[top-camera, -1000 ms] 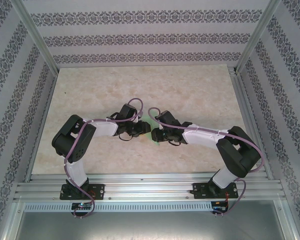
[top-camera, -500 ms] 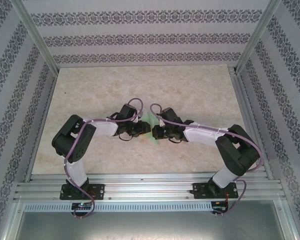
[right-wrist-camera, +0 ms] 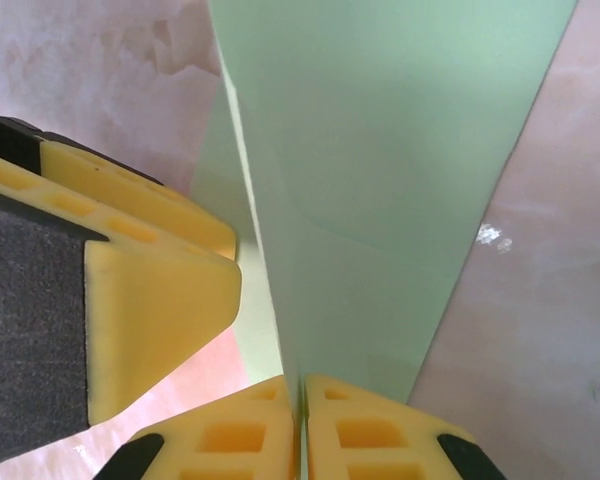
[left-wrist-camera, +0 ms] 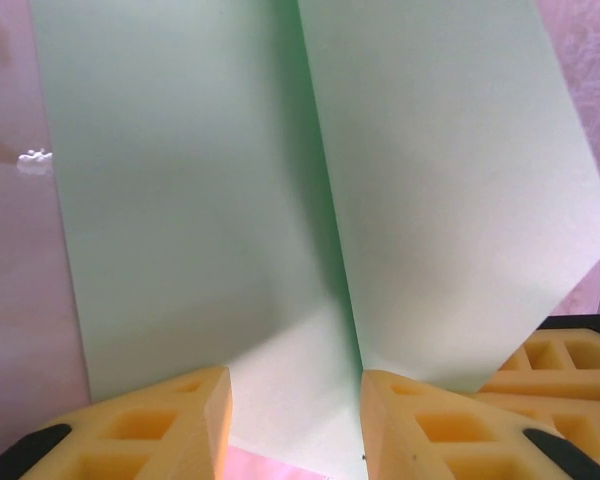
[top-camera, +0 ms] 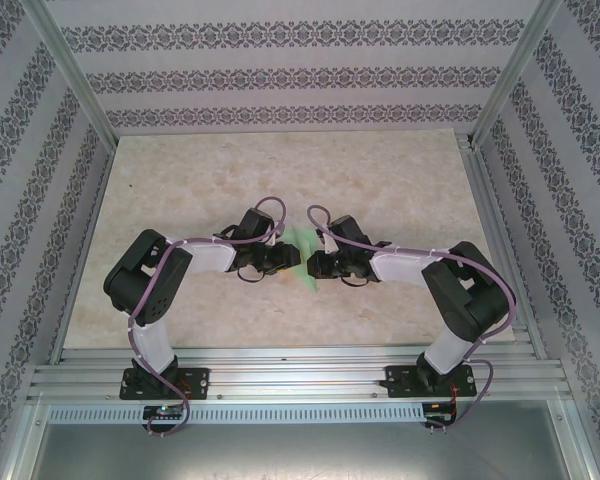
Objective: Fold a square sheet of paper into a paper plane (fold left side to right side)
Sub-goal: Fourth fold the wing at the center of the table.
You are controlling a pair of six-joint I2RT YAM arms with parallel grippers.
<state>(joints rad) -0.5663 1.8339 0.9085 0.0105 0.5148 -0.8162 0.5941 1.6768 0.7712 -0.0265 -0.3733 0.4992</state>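
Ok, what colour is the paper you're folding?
The paper is plain light green, with no print; the right wrist view shows it best.

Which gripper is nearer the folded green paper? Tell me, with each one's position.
Right. The right gripper is shut on the folded green paper, pinching it. The left gripper faces it, jaws apart around the crease.

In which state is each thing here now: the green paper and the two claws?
green paper: folded along a sharp crease, pinched at one end
right claw: shut on the green paper
left claw: open, jaws apart, the paper between them but not clamped
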